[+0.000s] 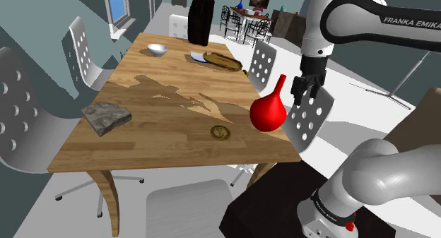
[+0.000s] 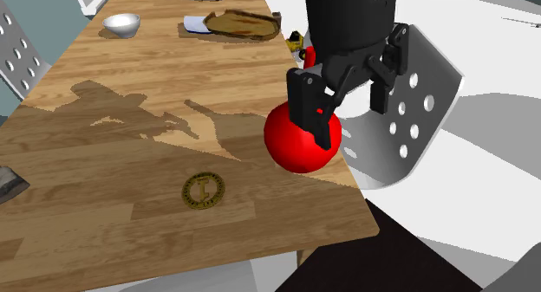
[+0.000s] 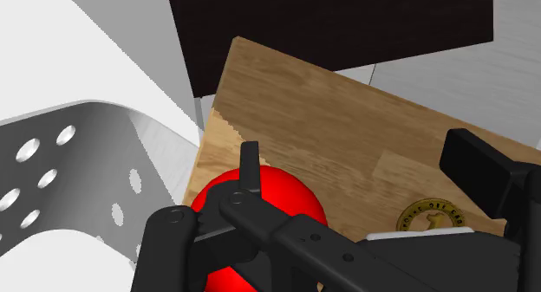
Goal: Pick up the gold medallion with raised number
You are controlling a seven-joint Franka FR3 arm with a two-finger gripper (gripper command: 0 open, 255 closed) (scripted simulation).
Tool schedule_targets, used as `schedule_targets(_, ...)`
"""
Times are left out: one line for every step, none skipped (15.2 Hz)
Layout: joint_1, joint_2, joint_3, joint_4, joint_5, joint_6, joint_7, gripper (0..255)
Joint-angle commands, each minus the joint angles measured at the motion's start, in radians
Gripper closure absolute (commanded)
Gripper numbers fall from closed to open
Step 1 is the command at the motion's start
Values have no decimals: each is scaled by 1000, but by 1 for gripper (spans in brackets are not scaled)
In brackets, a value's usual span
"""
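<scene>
**Open gripper beside the vase, medallion not yet reached**

My black two-finger gripper (image 1: 307, 88) hangs released, its fingers (image 3: 250, 165) apart and holding nothing. It is above the right edge of the light-brown wooden table (image 1: 162, 141), as the shoulder view shows it. The flat round gold medallion (image 1: 221, 132) lies face-up on the wood close to the table's near edge. It is well apart from me, to the left of and nearer than the glossy red round-bodied vase with a narrow neck (image 1: 269, 111).

Hazards.
- (a) The vase stands between me and the medallion, near the table's right edge. A straight sweep across would likely strike its body or neck, tip it and send it off the table. In the second exterior view one finger overlaps the vase, and I cannot tell whether they touch.
- (b) The white perforated chair back (image 1: 309, 116) stands just beside me at the table's right, and a wide swing could clip it.
- (c) The medallion is thin and lies flat. I judge that fingers closing too high would slide over it. Fingers closing while pressed down would scrape the wood or push the medallion toward the near edge.

Writing. The white lettering "FRANKA EMIKA" (image 1: 410, 19) reads on my upper arm link. The medallion carries a ring of raised letters around a central upright figure, too small to read.
</scene>
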Motion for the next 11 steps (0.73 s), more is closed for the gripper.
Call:
schedule_targets(0,0,0,0,0,0,0,0)
schedule_targets(4,16,4,-14,12,34,13,0)
schedule_targets(7,34,9,-27,23,69,26,0)
schedule_targets(11,53,13,-38,34,104,38,0)
schedule_targets(15,74,18,-48,45,139,49,0)
schedule_targets(19,95,22,-57,56,174,60,0)
schedule_targets(23,118,27,-64,66,209,71,0)
schedule_targets(28,143,31,-70,76,244,82,0)
schedule_targets(32,168,36,-75,86,279,92,0)
schedule_targets(36,195,40,-78,96,314,101,0)
schedule_targets(41,223,45,-80,105,349,110,0)
